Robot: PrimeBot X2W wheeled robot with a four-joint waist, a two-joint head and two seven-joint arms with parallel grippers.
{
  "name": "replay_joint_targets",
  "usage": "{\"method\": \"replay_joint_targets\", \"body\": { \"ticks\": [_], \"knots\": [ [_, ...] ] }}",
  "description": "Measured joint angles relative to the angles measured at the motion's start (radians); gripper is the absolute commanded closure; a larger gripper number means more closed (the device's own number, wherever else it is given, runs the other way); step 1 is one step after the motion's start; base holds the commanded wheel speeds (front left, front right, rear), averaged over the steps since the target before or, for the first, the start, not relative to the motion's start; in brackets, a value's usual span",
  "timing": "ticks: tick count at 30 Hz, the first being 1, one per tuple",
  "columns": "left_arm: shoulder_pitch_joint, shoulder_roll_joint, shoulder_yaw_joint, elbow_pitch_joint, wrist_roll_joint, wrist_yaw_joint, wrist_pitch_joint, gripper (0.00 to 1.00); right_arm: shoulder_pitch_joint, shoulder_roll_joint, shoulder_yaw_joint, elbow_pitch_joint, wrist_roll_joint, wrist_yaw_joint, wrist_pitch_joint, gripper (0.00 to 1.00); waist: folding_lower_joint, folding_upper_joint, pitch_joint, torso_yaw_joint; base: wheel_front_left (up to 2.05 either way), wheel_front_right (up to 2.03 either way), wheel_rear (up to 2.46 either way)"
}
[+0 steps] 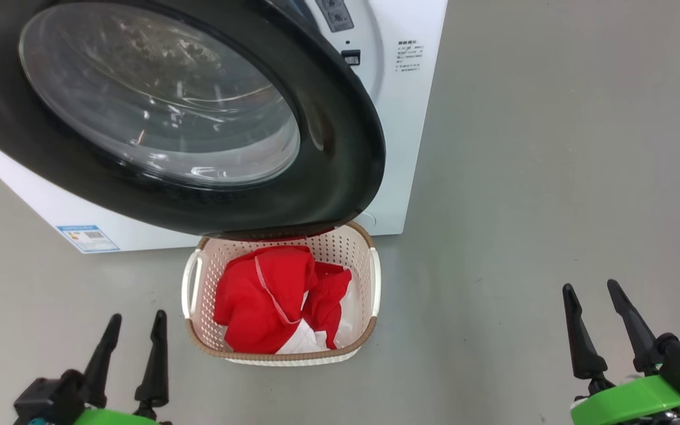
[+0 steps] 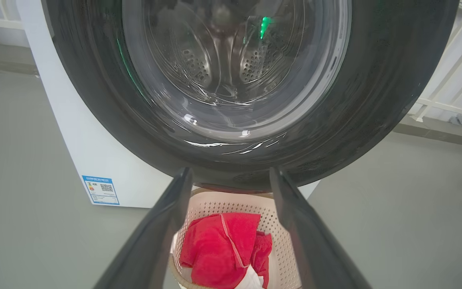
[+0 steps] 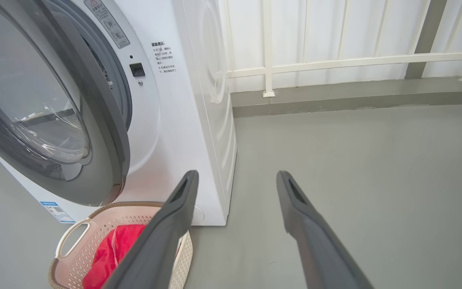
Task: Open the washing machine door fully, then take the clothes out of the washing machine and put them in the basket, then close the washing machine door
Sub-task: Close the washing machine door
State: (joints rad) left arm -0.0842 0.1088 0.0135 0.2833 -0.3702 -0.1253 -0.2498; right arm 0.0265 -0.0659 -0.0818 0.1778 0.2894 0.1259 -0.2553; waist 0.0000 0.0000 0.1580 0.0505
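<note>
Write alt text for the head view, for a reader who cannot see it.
Red clothes lie in a cream basket on the grey floor, the basket's far edge under the open, black-rimmed door of a white washing machine. The left gripper and right gripper sit at the lower corners, both open and empty.

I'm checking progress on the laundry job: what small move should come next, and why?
Probably lift the left fingers, open and empty, to the black rim of the door and push it shut: the red clothes already lie in the basket and the door stands open.
</note>
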Motion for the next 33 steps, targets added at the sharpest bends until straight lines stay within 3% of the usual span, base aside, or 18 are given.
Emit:
{"method": "replay_joint_targets", "body": {
  "ticks": [16,33],
  "knots": [
    [0.131,-0.059,0.110,-0.095,0.157,0.000,0.000,0.00,0.055,0.000,-0.012,0.004,0.000,0.000,0.000,0.00,0.0000,0.0000,-0.039,-0.001,0.00,0.00,0.00],
    [0.148,-0.065,0.126,-0.108,0.172,0.000,0.000,0.00,0.055,-0.001,-0.017,0.002,0.000,0.000,0.000,0.00,0.0000,0.0000,-0.041,0.012,0.00,0.00,0.00]
  ]
}}
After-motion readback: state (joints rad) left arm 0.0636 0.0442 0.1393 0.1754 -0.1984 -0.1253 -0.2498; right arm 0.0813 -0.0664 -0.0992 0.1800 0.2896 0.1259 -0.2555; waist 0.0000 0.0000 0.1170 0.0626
